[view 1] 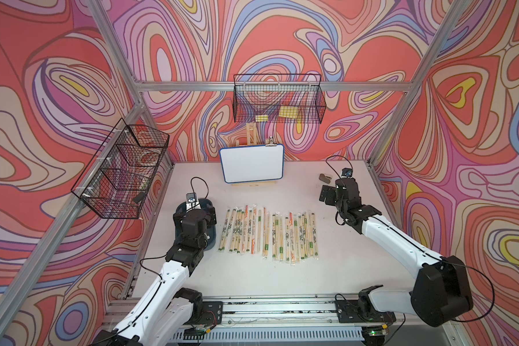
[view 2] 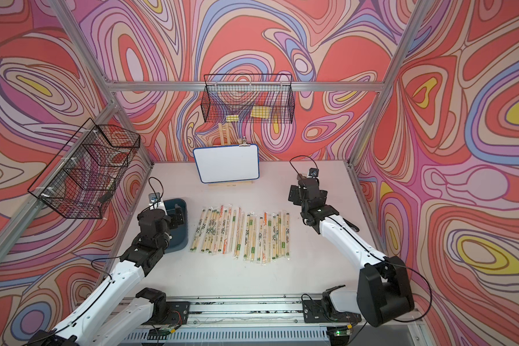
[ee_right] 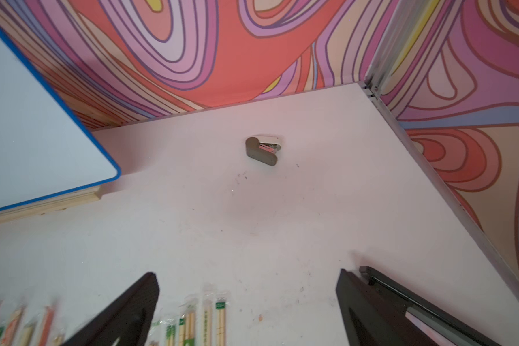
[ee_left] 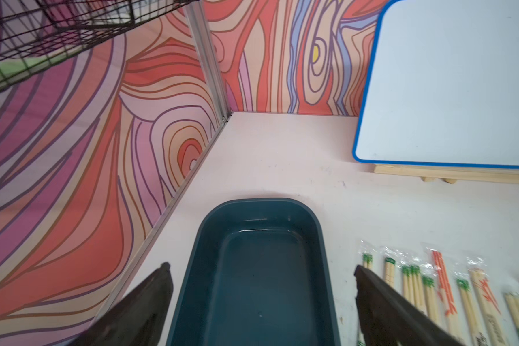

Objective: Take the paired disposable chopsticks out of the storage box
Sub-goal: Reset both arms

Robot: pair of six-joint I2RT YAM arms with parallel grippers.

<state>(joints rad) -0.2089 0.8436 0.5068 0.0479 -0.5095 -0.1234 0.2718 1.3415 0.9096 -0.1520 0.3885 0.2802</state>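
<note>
Teal-blue plastic forms the shallow, round-cornered storage box [ee_left: 252, 284], which sits at the left side of the white table [view 1: 282, 275]. The stretch of its floor shown in the left wrist view is bare, and the arm hides part of it in both top views. The left gripper [ee_left: 261, 266] hovers over the box with its jaws spread wide and nothing between them. Just right of the box, the paired disposable chopsticks [view 1: 270, 233] lie on the table in one flat row, parallel, many sleeves touching or overlapping. Each is a thin pale bamboo pair in a clear plastic sleeve printed green, black-and-white or red-orange.

We expect each pair to be very light and stiff along its length, with a slick, crinkly sleeve. We advise closing the jaws across the narrow width near mid-length, so that the pair does not tip. A pinch on the loose sleeve end alone may slip.

A black wire basket [view 1: 120, 173] hangs on the left wall, off the table, near the box. A blue-rimmed whiteboard [view 1: 252, 163] on a wooden easel [view 1: 250, 133] stands at rear centre, well apart from the row, below a second black wire basket [view 1: 277, 102] on the rear wall. The right gripper [ee_right: 247, 272] hangs over the rear right of the table, jaws wide apart and empty. A small grey-brown object [ee_right: 262, 151], perhaps a stapler, lies beyond it. We see nothing standing between box and row.
</note>
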